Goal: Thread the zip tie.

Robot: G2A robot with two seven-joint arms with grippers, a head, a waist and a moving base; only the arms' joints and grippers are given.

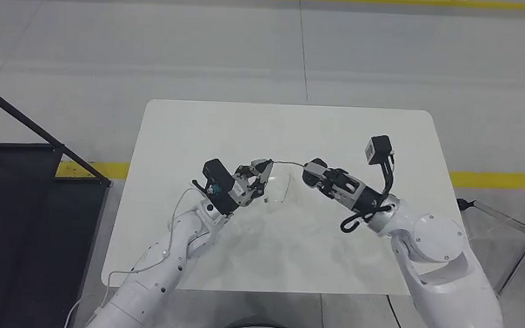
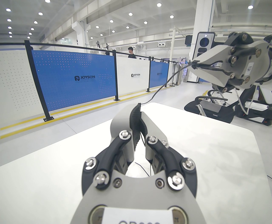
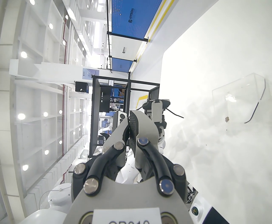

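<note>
Left tool (image 2: 139, 106), right tool (image 3: 129, 116), one zip tie (image 2: 167, 83)

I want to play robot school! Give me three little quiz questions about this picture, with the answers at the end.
1. Pick one: the zip tie is held by A) the left gripper alone, B) the right gripper alone, C) both grippers.
2. True or false: the clear box sits on the table.
3. Fill in: the zip tie hangs ___ the table, not on it.
Key: 1 C; 2 true; 3 above.
</note>
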